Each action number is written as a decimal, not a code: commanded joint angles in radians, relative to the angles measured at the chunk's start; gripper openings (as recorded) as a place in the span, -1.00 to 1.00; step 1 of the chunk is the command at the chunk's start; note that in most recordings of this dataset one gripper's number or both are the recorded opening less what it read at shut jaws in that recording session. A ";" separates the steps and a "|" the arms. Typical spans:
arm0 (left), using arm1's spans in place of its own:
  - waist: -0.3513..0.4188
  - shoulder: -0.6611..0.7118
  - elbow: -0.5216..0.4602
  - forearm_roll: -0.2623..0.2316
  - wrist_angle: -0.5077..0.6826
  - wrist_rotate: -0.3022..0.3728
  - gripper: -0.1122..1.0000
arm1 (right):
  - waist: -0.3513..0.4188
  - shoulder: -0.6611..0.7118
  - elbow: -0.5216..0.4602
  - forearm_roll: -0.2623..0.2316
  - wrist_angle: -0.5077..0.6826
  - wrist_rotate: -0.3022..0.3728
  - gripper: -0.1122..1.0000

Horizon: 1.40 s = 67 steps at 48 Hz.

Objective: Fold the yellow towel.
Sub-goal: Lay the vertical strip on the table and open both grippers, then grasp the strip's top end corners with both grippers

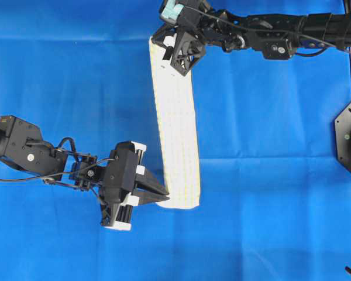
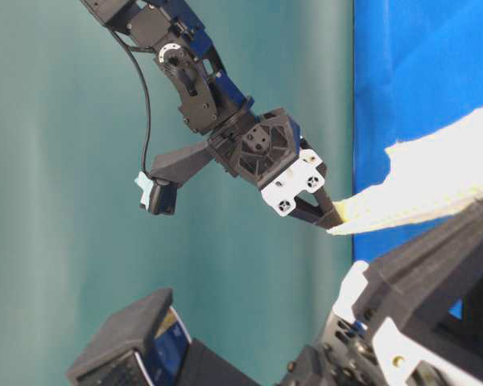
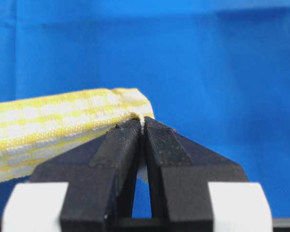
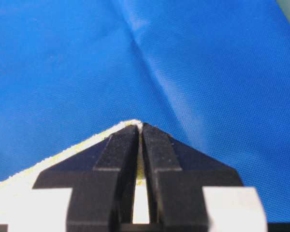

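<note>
1. Across the middle of the blue cloth (image 1: 269, 222) that covers the table, the yellow towel (image 1: 176, 126) lies as a long narrow strip, running from the far edge toward the near side in the overhead view.
2. At the strip's near end, the left pincer (image 1: 165, 194) is clamped tight on the towel's corner; the left wrist view shows its two black fingers (image 3: 121, 145) pressed together with the yellow-checked layers bunched at their tips.
3. At the far end, the right pincer (image 1: 161, 42) is likewise closed on the towel's corner, and its wrist view shows a pale point of cloth caught between the fingertips (image 4: 123, 140).
4. From table level, that right pincer holds the far corner raised off the blue cloth, the towel stretching away from it toward the right of the view.
5. The towel looks folded lengthwise, with stacked edges visible in the left wrist view.
6. The two arms reach in from opposite sides, well apart.
</note>
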 commanded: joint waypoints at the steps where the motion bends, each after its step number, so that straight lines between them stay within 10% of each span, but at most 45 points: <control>1: -0.006 -0.035 -0.002 -0.002 0.006 -0.002 -0.76 | -0.005 -0.017 -0.018 0.002 -0.009 0.003 -0.76; 14: -0.003 -0.041 0.006 -0.002 0.026 -0.021 -0.43 | 0.000 -0.017 -0.017 0.003 -0.005 -0.002 -0.71; 21: -0.006 -0.052 0.008 0.000 0.077 -0.031 0.22 | 0.012 -0.020 -0.009 0.000 -0.003 -0.011 0.00; 27: -0.005 -0.114 0.008 0.000 0.219 -0.041 0.39 | 0.005 -0.049 0.029 0.000 -0.011 -0.006 0.59; 44: 0.025 -0.360 0.074 0.006 0.489 -0.044 0.35 | -0.006 -0.272 0.259 0.003 -0.115 0.000 0.48; 67: 0.207 -0.540 0.241 0.008 0.325 -0.049 0.41 | 0.051 -0.509 0.499 0.031 -0.186 0.008 0.48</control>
